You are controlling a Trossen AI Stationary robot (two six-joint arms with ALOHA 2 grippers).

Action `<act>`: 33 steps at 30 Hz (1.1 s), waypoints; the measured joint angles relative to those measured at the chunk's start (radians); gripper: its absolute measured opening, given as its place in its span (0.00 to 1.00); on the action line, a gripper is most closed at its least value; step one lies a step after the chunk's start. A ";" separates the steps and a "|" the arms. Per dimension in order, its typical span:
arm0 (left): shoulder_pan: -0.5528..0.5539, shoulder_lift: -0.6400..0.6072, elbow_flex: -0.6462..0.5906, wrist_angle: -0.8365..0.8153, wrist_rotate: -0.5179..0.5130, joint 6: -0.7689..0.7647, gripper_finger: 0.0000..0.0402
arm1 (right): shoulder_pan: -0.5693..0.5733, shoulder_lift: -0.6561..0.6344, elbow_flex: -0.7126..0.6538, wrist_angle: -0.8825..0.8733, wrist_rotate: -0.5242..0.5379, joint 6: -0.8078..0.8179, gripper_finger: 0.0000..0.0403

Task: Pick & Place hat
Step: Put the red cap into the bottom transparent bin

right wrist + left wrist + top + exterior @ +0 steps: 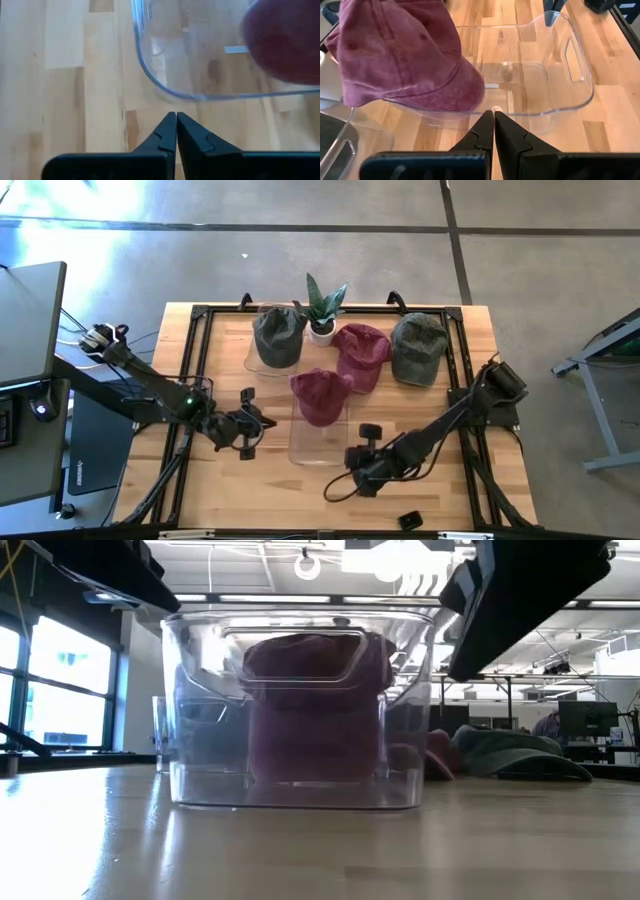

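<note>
High view: maroon cap in clear bin.

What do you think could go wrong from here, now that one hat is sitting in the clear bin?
1. The maroon hat lies at the far end of the clear bin, partly over the rim, so it might slide out.
2. The left gripper and right gripper, both shut and empty, flank the light bin; a sideways move could push it.
</note>
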 joint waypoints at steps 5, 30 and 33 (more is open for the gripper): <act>0.000 0.018 0.000 -0.008 0.007 -0.012 0.02 | 0.027 -0.004 0.036 -0.109 0.050 0.006 0.03; 0.000 0.018 0.000 -0.078 -0.008 -0.048 0.02 | -0.245 -0.008 -0.453 0.319 0.608 -0.463 0.60; 0.000 0.018 0.000 -0.078 -0.007 -0.048 0.02 | -0.285 -0.008 -0.498 0.422 0.646 -0.518 0.59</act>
